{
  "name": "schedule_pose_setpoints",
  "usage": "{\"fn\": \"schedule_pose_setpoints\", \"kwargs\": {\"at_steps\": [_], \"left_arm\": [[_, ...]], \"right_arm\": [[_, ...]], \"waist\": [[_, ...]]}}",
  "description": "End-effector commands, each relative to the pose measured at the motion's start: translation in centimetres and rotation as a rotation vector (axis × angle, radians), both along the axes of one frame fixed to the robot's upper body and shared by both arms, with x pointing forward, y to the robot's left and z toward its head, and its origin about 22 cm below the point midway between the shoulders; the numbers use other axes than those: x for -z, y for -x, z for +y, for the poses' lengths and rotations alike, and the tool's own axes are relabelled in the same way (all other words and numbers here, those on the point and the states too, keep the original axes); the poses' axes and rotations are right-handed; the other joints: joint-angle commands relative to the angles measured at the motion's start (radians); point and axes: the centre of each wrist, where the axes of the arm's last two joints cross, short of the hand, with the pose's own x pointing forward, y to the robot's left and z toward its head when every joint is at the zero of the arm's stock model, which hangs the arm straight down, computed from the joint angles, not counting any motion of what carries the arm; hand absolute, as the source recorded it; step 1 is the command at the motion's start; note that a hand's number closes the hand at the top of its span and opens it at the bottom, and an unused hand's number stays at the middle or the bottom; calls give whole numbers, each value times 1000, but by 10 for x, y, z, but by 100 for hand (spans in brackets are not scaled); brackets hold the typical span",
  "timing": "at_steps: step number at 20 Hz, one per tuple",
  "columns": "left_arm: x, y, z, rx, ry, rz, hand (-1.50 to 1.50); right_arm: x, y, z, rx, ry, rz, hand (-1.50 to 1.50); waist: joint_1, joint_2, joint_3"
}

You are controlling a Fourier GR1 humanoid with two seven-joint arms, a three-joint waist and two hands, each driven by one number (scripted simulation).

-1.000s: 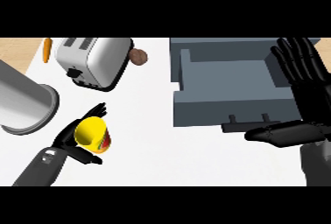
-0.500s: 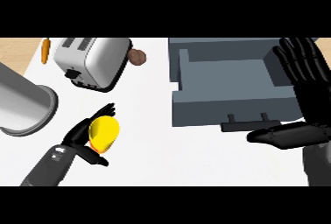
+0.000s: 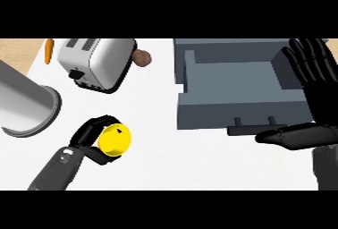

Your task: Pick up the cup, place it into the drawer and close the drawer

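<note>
Cup [image 3: 114, 140], the one yellow thing here, sits at the near left of the white counter [image 3: 165, 147], wrapped by the left hand [image 3: 92, 138], whose fingers and thumb curl round its sides so that only its rounded yellow face with a small dark mark shows. Going by size: one grey drawer [image 3: 231, 85] stands pulled open at the right, its box showing a bare grey floor with nothing lying in it, and its front panel carries one dark handle [image 3: 254, 127] on two short posts facing the near side. One large metal pot [image 3: 23, 105] lies at the left edge, partly cut off by the view, and its inside cannot be seen. One silver toaster [image 3: 95, 62] with two slots on top stands at the far left, tilted. The right hand [image 3: 310, 67] shows at the right edge over the drawer's right wall, fingers straight and spread apart, holding nothing, with its thumb [image 3: 290, 136] lying just near of the handle. One small brown rounded item [image 3: 141, 57] rests touching the toaster's right side, and one thin orange item [image 3: 49, 50] lies at the far left edge.
</note>
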Motion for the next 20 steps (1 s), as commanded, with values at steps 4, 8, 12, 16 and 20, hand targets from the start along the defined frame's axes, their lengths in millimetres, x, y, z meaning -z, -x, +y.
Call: {"fn": "schedule_pose_setpoints", "kwargs": {"at_steps": [4, 8, 12, 16, 20], "left_arm": [[12, 19, 21, -616, 48, -187, 150], [19, 18, -7, -770, 203, -260, 150], [-9, -15, -12, -598, 356, -305, 150], [-40, -47, -47, -464, 320, -304, 150], [-90, -80, -84, -417, 340, -370, 150]], "right_arm": [[3, 4, -7, 39, -8, 1, -150], [0, 3, -7, 28, -10, 20, -150], [7, 17, -15, 37, 9, 18, -150], [-15, 10, -8, 37, 21, 12, -150], [11, 1, -14, 62, 5, 22, -150]], "waist": [[38, -5, 1], [26, -9, 2], [19, -13, 4], [32, -19, 5], [46, -21, 7]]}}
